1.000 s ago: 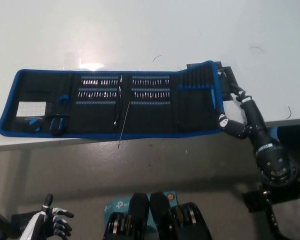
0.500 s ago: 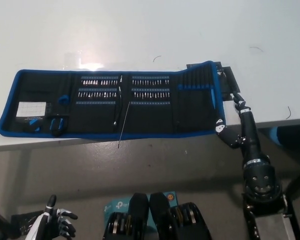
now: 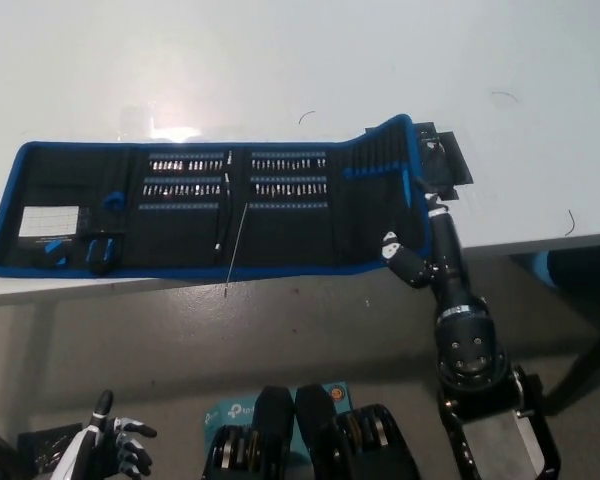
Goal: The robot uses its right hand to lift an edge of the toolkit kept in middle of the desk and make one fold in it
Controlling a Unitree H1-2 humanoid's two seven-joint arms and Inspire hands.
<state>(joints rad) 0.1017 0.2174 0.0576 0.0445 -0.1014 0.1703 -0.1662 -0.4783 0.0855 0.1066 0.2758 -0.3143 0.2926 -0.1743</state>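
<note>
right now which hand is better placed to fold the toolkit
Right. The black right hand is already at the toolkit's raised right-end flap, while the white left hand rests low, off the desk.

One open toolkit (image 3: 210,210) lies on one white desk (image 3: 300,60), with two robot hands in view.
</note>
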